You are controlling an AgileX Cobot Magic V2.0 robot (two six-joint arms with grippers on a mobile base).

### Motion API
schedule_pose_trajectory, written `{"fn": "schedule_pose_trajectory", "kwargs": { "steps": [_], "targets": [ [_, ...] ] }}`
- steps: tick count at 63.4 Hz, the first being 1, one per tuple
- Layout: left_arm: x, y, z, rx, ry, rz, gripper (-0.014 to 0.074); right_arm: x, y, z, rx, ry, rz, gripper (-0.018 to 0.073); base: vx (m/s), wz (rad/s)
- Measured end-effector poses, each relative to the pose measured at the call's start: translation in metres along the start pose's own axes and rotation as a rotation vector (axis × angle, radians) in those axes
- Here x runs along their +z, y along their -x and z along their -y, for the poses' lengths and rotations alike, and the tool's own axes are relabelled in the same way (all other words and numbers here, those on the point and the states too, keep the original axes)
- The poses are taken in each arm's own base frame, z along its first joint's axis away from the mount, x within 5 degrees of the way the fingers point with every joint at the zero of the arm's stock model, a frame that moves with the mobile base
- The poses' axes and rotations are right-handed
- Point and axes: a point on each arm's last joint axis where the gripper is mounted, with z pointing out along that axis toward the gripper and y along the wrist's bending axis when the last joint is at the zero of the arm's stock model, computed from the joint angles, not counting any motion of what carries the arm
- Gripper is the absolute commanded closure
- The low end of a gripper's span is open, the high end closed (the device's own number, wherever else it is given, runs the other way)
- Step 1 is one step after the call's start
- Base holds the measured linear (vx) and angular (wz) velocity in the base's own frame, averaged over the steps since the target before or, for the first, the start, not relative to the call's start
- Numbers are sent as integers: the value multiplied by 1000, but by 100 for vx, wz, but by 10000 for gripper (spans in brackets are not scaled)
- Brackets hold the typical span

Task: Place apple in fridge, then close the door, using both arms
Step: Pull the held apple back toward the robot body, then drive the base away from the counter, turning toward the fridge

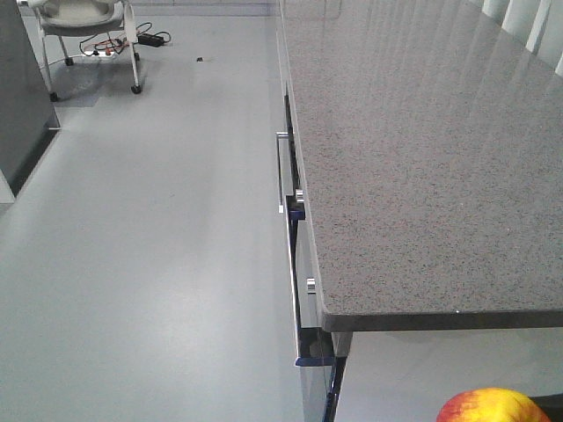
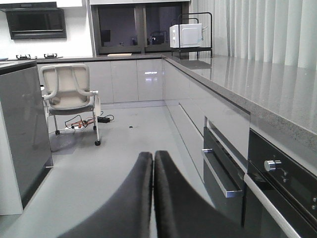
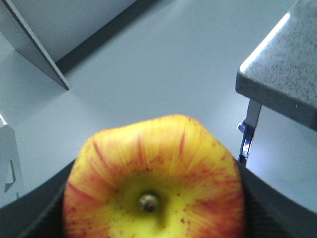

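Note:
The apple [image 3: 153, 158], red-streaked with a yellow stem dimple, fills the lower half of the right wrist view. My right gripper [image 3: 154, 213] is shut on it, one black finger [image 3: 42, 210] on either side. In the front view the apple [image 1: 493, 407] shows at the bottom right, below the end of the counter. My left gripper [image 2: 152, 154] is shut with nothing between its black fingers, and it hangs over the floor beside the counter drawers. The fridge and the door are out of view.
A long speckled grey counter [image 1: 413, 149] runs along the right, with handled drawers [image 2: 220, 171] and an oven knob [image 2: 272, 165]. A dark grey counter panel [image 2: 25, 134] stands at the left. A wheeled chair [image 2: 69, 96] and cables sit at the back. A microwave [image 2: 185, 35] stands on the far counter.

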Motion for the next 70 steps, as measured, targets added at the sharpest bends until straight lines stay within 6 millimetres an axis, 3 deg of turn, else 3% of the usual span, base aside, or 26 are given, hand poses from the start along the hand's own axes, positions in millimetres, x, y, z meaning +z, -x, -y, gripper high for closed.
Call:
{"fn": "schedule_pose_trajectory", "kwargs": {
  "steps": [18, 70],
  "targets": [
    [0, 0, 0, 0, 0, 0, 603, -11, -5, -12, -59, -12, 54, 203, 0, 0],
    [0, 0, 0, 0, 0, 0, 603, -11, -7, -13, -59, 1, 40, 203, 0, 0]
  ]
}}
